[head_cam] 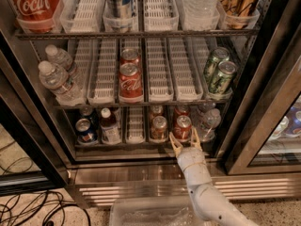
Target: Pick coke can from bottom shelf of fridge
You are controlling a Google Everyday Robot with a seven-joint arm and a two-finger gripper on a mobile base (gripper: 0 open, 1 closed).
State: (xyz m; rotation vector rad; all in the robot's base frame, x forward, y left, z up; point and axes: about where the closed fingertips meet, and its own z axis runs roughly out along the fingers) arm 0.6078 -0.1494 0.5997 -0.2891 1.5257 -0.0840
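The bright red coke can (182,127) stands at the front of the bottom shelf (131,145) of the open fridge (244,126), right of centre. A duller brownish-red can (159,127) stands just left of it, and a dark blue can (85,131) stands far left. My gripper (185,142) reaches up from below on a white arm. It is open, with its fingertips at the shelf's front rail directly in front of the coke can, one on each side of its base. It holds nothing.
A small bottle (109,126) and a water bottle (209,121) share the bottom shelf. The middle shelf holds water bottles (56,79), red cans (130,81) and green cans (221,74). Below are the steel base grille (141,187), a clear plastic bin (150,213) and floor cables (28,206).
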